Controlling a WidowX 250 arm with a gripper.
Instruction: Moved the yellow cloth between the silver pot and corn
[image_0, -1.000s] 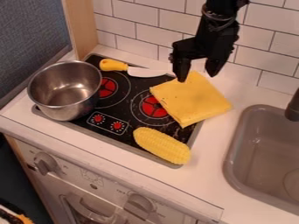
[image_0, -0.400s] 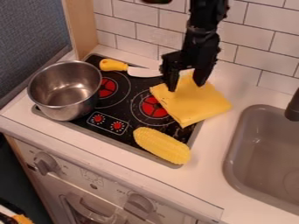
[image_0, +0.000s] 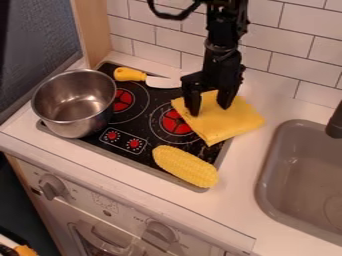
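The folded yellow cloth lies right of the stovetop's middle, overlapping its right edge and spilling onto the counter. The black two-finger gripper hangs over the stovetop's right rear, its fingers spread apart above the cloth's upper left part, with nothing pinched between them. The silver pot sits on the stovetop's left side, the corn at its front right corner.

The cloth should be light, soft and limp, safe to squeeze; it looks layered, so a shallow pinch might lift only the top fold. The best hold is probably a deep pinch near its middle, gathering every layer, then a low carry left across the stovetop, clear of the corn.
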